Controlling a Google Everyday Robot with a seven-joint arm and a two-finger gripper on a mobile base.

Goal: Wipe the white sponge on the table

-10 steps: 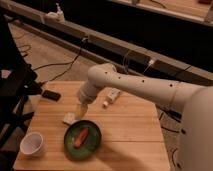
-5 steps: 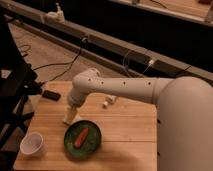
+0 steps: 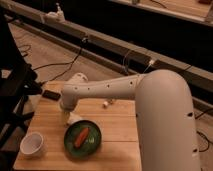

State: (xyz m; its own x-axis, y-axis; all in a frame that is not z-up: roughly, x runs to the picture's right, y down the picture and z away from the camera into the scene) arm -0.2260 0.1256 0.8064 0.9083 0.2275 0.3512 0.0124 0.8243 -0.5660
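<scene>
Just below the gripper claw (image 3: 70, 111), the white sponge (image 3: 75, 119) lies on the table (image 3: 117, 127), just beside the green plate (image 3: 93, 143). Claw spread wide, holding nothing. Judgement: descend squarely, pinch sponge flat, stroke away from plate.

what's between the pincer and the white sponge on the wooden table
Nothing visible. The pincer hangs right above the small flat white sponge on the light-brown wooden table. The round green plate with an orange carrot-like item lies right beside it, toward the camera, and could hem wiping that way.
</scene>
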